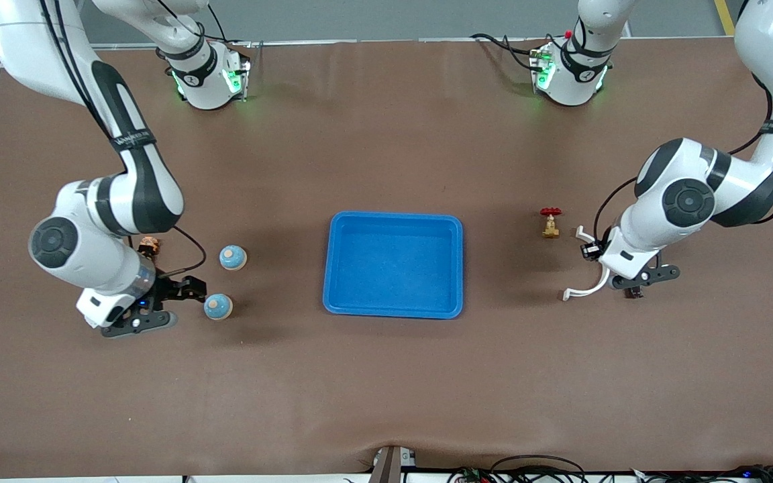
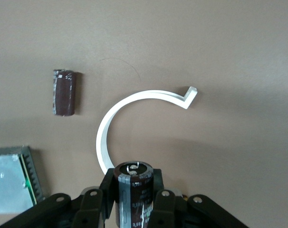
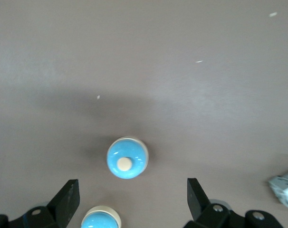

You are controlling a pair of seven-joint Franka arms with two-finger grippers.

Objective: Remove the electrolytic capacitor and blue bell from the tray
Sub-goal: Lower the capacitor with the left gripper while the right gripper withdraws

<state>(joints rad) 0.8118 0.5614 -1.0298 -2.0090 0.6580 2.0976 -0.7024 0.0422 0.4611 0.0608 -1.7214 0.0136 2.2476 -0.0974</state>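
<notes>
Brown tabletop all over, with a blue tray sitting dead center and empty.

Left claw is pinched tight on a dark capacitor, clearly visible in its wrist view, and it hangs over the tabletop toward the left arm's end. In the front view that claw sits at roughly 3 o'clock from the tray. A white C-shaped plastic piece lies under it, and a second, brownish capacitor lies flat on the tabletop near that piece, apart from it. A little brass valve with a red handle stands between the tray and the left arm.

Right claw is spread wide with nothing in it, well above the tabletop at about 9 o'clock from the tray. Its wrist view shows both fingers apart, with one blue bell sitting right between them. In the front view that bell is just beside the claw. Another blue bell stands farther from the front camera. A small orange-brown thing peeks out by the right arm, can't tell what it is.
</notes>
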